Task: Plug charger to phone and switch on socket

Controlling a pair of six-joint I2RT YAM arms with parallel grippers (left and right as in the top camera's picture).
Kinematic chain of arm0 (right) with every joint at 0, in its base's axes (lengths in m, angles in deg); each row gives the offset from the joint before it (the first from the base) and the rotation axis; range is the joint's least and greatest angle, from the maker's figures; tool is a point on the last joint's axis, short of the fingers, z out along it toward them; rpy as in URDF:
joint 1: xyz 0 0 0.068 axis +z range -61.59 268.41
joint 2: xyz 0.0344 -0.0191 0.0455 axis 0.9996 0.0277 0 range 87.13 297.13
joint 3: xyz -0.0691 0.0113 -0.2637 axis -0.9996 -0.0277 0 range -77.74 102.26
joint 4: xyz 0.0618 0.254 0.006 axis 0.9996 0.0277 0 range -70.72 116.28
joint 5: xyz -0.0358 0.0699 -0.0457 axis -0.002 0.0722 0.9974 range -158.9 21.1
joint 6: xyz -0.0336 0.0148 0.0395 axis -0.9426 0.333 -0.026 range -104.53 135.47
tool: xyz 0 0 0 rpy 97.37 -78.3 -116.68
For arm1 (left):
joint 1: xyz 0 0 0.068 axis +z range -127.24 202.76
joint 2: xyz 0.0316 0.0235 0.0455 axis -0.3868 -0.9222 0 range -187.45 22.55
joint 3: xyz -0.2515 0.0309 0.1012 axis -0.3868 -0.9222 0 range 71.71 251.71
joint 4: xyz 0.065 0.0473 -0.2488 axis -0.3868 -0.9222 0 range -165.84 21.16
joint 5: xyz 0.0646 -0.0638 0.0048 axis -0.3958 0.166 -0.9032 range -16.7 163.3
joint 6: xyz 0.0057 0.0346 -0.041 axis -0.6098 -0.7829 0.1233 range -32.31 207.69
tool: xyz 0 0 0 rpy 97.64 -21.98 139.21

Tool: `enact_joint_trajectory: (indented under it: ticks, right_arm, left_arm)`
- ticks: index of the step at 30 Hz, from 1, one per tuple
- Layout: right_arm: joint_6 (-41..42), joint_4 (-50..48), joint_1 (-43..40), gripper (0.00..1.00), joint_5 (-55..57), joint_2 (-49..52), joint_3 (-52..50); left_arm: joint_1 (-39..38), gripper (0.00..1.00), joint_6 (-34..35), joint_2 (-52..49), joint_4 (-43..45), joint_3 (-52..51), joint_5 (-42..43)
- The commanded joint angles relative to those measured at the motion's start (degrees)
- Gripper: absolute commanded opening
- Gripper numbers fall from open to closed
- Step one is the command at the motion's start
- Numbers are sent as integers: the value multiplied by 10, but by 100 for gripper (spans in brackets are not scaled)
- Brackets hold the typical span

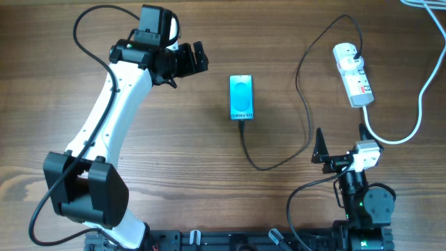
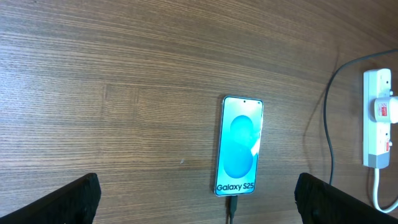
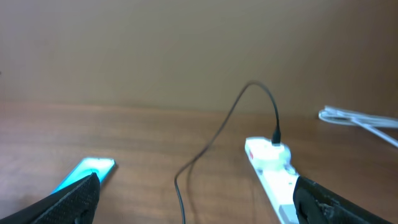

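Hovering spread wide and empty, the left gripper (image 1: 191, 64) and right gripper (image 1: 341, 138) are flanking the flat teal-screened phone (image 1: 241, 97) lying mid-table, its thin black charger cable (image 1: 268, 166) seemingly already plugged in, so the right one is probably needing next to press a small red switch (image 2: 384, 111) on the white power strip (image 1: 352, 75).

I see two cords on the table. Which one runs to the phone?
The thin black cable: its tip meets the phone's lower end. The thick white cord only trails away from the power strip.
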Motion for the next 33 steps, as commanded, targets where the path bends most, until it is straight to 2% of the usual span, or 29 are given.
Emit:
enact_joint_trajectory:
  ticks: [1,33]
  right_arm:
    - [-5,7,2,100,19,-9,-2]
    - [12,7,-3,100,24,-9,-1]
  left_arm:
    - [2,100,-3,-3,1,-2,-3]
    - [2,100,-3,-3,1,-3,-3]
